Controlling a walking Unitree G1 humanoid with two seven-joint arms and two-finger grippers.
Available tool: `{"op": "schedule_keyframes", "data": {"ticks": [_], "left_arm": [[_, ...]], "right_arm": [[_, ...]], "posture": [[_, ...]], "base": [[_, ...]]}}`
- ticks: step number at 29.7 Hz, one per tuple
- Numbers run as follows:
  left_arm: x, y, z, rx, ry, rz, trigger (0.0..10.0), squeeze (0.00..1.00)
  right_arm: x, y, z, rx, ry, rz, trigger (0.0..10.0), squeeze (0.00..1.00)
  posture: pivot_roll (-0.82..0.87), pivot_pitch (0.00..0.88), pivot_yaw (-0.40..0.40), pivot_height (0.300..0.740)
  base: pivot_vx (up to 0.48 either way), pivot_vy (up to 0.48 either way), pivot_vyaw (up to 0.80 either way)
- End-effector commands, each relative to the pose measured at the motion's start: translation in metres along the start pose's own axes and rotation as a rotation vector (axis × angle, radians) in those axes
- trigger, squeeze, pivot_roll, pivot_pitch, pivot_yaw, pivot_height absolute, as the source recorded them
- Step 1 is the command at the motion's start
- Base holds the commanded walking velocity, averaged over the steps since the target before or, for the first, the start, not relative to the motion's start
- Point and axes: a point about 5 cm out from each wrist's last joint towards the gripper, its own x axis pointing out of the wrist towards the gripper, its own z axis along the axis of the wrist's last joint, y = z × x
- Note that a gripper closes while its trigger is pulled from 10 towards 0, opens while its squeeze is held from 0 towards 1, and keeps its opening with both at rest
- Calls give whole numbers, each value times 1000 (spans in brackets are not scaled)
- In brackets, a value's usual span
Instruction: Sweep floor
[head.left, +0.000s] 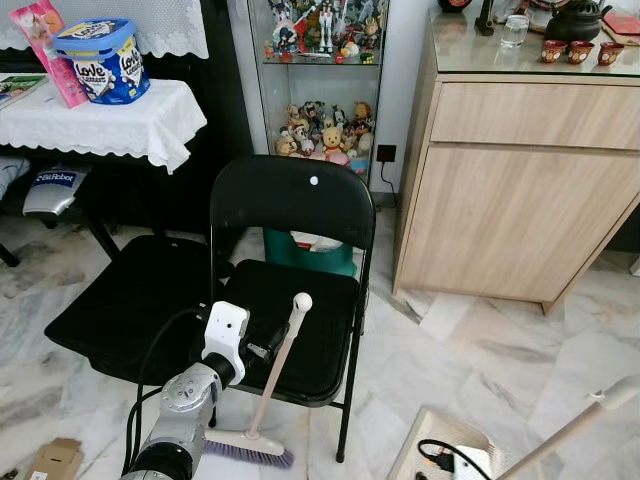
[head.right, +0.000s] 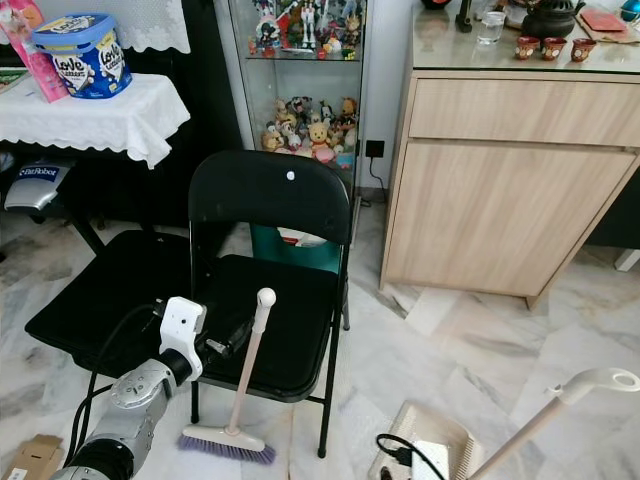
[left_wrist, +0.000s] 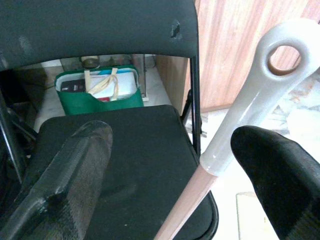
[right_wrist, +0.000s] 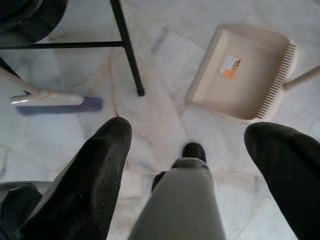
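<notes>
Broom (head.left: 270, 390) stands propped against the front edge of the black folding chair (head.left: 290, 250), its purple bristle head (head.left: 250, 450) on the marble floor (head.left: 480, 350) just in front of the chair and its pale handle rising from there. The long axis runs steeply up from the head and tilts toward the robot's right and the chair seat, ending in a white looped tip (left_wrist: 280, 65) above the seat. As I judge it, sweeping has not begun: the broom is not yet gripped. The left gripper (left_wrist: 170, 170) has its two black fingers spread wide either side of the handle just below the white tip, one finger (left_wrist: 270, 170) near it and not closed on it, so the grasp is the step in hand. The right gripper (right_wrist: 185, 165) hangs with fingers apart above the floor, over a pale upright shaft, with the beige dustpan (right_wrist: 240, 75) lying near on the floor. Gripping, lifting clear of the chair and the actual sweeping all remain.
</notes>
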Motion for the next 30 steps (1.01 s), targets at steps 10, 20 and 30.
{"op": "schedule_keyframes", "data": {"ticks": [10, 20, 30], "left_arm": [[11, -9, 2, -22, 33, -49, 10000, 0], [16, -12, 1, -31, 57, -50, 10000, 0], [2, 15, -4, 5, 79, 74, 10000, 0]], "right_arm": [[-3, -27, 1, 36, -17, -56, 10000, 0], [-6, -32, -5, 47, -16, -66, 10000, 0], [0, -3, 3, 36, -17, -38, 10000, 0]], "posture": [[-126, 30, 100, 740], [-137, 35, 106, 740], [-124, 37, 95, 740]], "base": [[0, 0, 0], [0, 0, 0], [0, 0, 0]]}}
